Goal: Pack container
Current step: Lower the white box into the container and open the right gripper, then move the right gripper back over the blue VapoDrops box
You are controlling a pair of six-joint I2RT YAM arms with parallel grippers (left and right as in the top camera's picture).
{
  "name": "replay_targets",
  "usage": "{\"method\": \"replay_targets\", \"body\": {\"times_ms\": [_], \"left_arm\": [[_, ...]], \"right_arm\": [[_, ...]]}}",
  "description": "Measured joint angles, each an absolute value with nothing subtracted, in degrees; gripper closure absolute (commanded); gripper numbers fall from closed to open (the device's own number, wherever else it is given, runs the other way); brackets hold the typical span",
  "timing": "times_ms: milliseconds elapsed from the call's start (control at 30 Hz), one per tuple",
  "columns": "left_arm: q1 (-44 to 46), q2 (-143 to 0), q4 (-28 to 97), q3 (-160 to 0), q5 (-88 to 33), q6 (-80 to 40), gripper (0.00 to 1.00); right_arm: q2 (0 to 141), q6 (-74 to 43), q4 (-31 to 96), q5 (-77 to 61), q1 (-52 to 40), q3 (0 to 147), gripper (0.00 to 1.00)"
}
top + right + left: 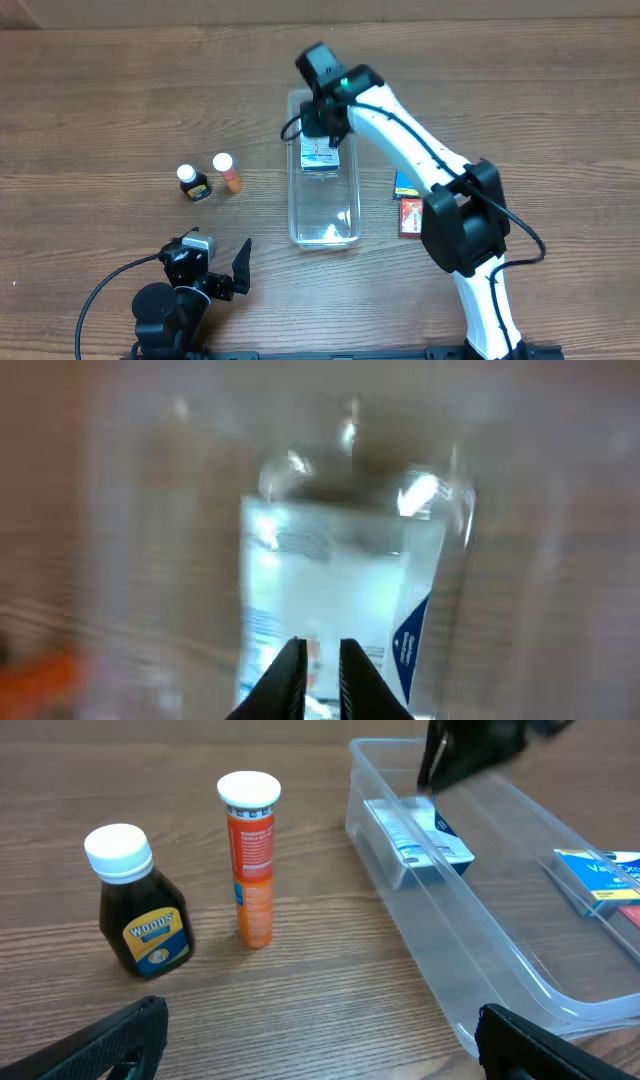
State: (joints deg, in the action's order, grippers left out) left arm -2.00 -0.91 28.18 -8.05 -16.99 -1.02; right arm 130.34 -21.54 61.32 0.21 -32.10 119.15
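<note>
Container (pixel 325 212) lay mid-table, long axis 12–6 | box (pixel 318 157) sat inside at its 12 o'clock end, just under right gripper (pixel 320 670), fingers nearly together, grasp on box unclear | left gripper (pixel 320 1035) spread wide, empty, at 7 o'clock | bottle (pixel 193 183) and tube (pixel 229 172) stood at container's 9 o'clock, left arm's side.

Overhead looks straight down; left wrist low along the table (pixel 300 970), right wrist close above — all share the container (pixel 325 215).
</note>
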Motion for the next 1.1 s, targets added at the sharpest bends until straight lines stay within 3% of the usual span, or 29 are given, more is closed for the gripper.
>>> {"method": "replay_targets", "body": {"times_ms": [67, 133, 333, 533, 700, 1100], "left_arm": [[-2.0, -0.9, 28.2, -8.1, -17.0, -1.0, 0.0], [-2.0, -0.9, 28.2, -8.1, -17.0, -1.0, 0.0], [-2.0, -0.9, 28.2, -8.1, -17.0, -1.0, 0.0], [-2.0, -0.9, 28.2, -8.1, -17.0, -1.0, 0.0], [-2.0, -0.9, 28.2, -8.1, -17.0, -1.0, 0.0], [-2.0, -0.9, 28.2, -8.1, -17.0, -1.0, 0.0]], "right_arm": [[128.9, -21.5, 64.8, 0.2, -31.6, 123.5, 0.4], [126.2, -22.4, 68.0, 0.0, -30.5, 126.4, 0.18], [116.9, -26.8, 79.5, 0.0, -21.0, 129.8, 0.01], [116.9, -35.6, 86.1, -2.2, -7.3, 124.2, 0.0], [117.2, -40.2, 85.6, -8.2, -3.2, 115.0, 0.0], [117.6, -54.6, 76.9, -13.0, -8.5, 98.3, 0.0]]}}
